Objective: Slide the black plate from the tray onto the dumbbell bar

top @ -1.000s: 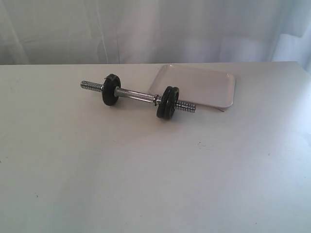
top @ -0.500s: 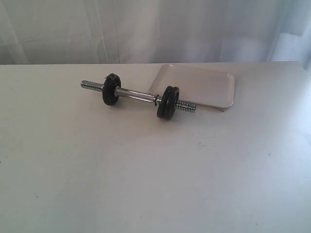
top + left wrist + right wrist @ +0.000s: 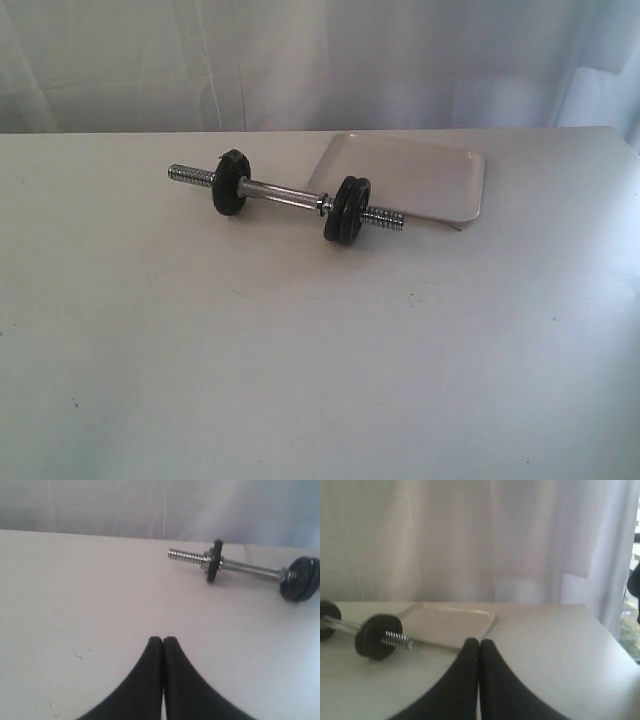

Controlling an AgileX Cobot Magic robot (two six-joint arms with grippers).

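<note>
The chrome dumbbell bar (image 3: 285,196) lies on the white table in front of the pale tray (image 3: 420,180), which holds nothing that I can see. One black plate (image 3: 230,183) sits on the bar near its left end, and two more (image 3: 346,211) sit together near its right end. The same bar (image 3: 245,568) and plates (image 3: 215,562) show in the left wrist view, far from my shut left gripper (image 3: 163,640). My right gripper (image 3: 479,642) is shut too, well short of the tray (image 3: 445,622) and away from the right-hand plates (image 3: 379,636). Neither gripper shows in the exterior view.
A white curtain (image 3: 320,60) hangs behind the table. The table's right edge (image 3: 612,640) shows in the right wrist view, with a window strip beyond it.
</note>
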